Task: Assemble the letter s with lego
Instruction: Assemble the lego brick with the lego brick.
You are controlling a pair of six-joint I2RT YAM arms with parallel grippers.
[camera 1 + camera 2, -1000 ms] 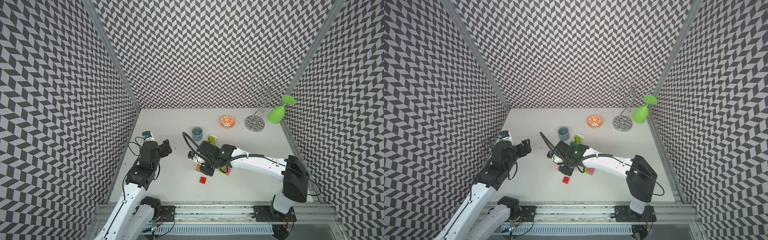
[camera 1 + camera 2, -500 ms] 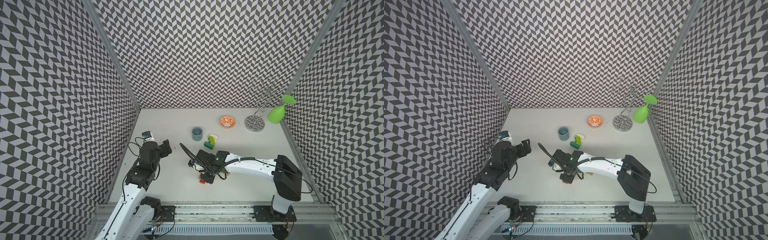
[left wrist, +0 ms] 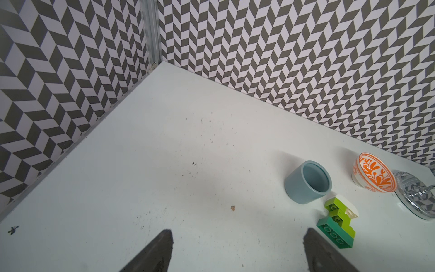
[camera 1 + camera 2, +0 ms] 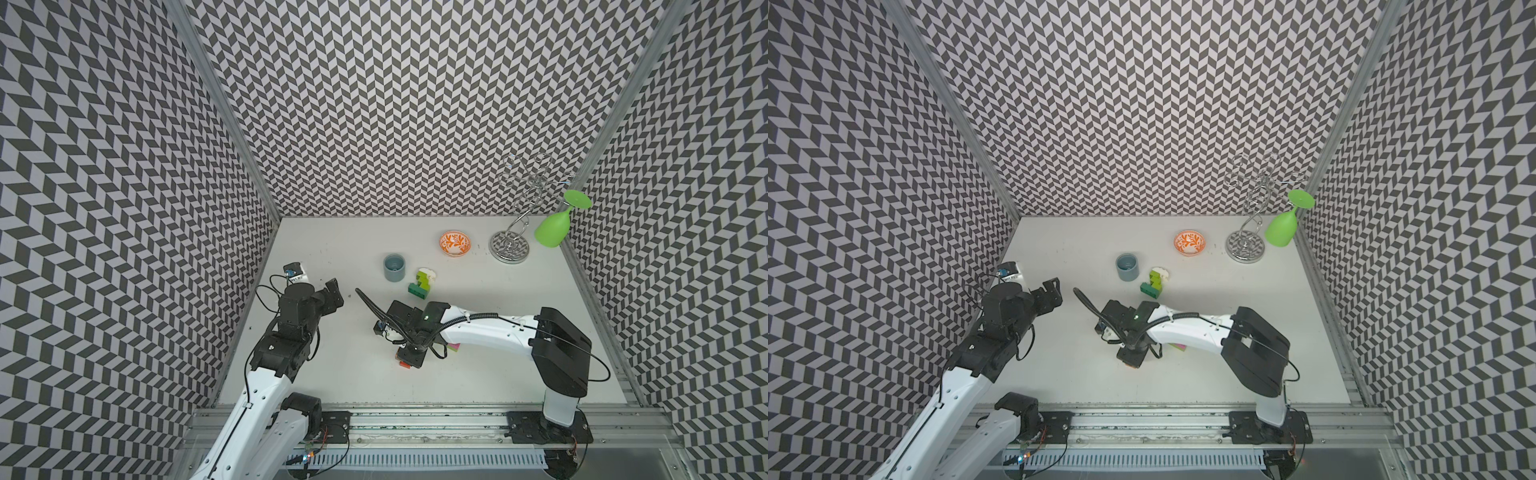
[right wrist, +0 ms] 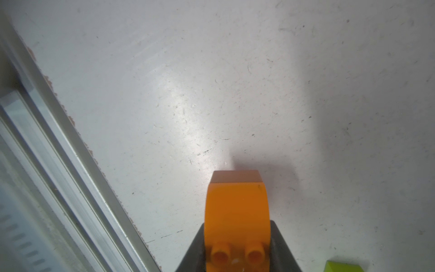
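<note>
Near front rail [image 5: 66,150], right hand [image 5: 237,245] clamped on orange brick [image 5: 236,207], left hand [image 3: 237,232] apart.

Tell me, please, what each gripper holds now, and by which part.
The right gripper holds an orange lego brick by its two sides near the studded end; the plain end sticks out. The left gripper is open and holds nothing.

Landmark: cup [image 4: 394,267] on table [image 4: 332,241].
Just right of cup, slightly nearer arm bases: brick stack [image 4: 422,284].
Right of cup, farther back: bowl [image 4: 456,243].
Beyond bowl, farther right: rack [image 4: 510,251], goblet [image 4: 552,230] hanging on it.
Left of cup, nearer bases: left gripper [image 4: 334,296].
Well in front of cup: right gripper [image 4: 409,359] clamping brick [image 5: 236,212].
</note>
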